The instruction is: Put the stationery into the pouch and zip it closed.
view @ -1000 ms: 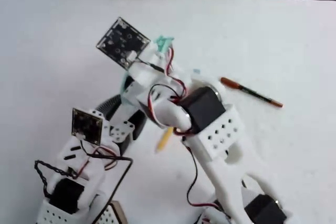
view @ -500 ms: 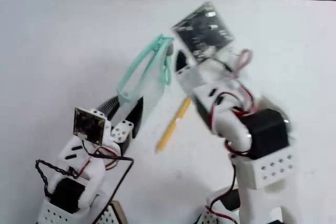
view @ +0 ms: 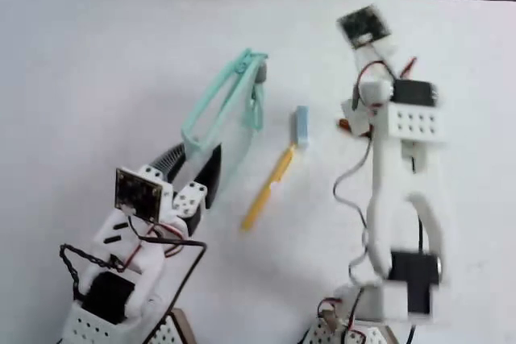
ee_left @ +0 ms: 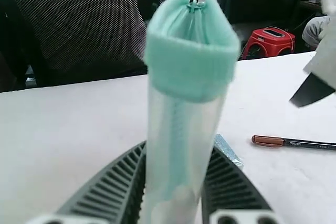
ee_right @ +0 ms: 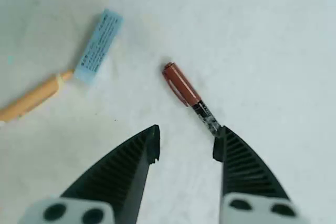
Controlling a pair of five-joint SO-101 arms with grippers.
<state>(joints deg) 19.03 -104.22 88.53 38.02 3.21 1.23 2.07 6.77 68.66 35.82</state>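
Observation:
A clear pouch [view: 222, 114] with a teal zip edge lies slanted on the white table, and my left gripper [view: 192, 173] is shut on its near end. In the left wrist view the pouch [ee_left: 184, 98] stands up between the dark fingers [ee_left: 118, 184]. A yellow pencil [view: 268, 187] and a blue eraser [view: 301, 126] lie just right of the pouch. My right gripper [ee_right: 184, 142] hangs open above a brown-capped pen [ee_right: 189, 95], whose black barrel passes beside one fingertip. The right arm [view: 395, 118] covers most of the pen in the high view.
The eraser [ee_right: 98, 45] and the pencil tip [ee_right: 31, 98] lie close together in the right wrist view. Beyond the table's far edge stand a mesh chair back [ee_left: 79, 30] and a red stool [ee_left: 268, 38].
The right arm has swung away from above the pouch to the right and now hovers over the pen, uncovering the pouch, pencil and eraser. The left arm has kept still with the pouch.

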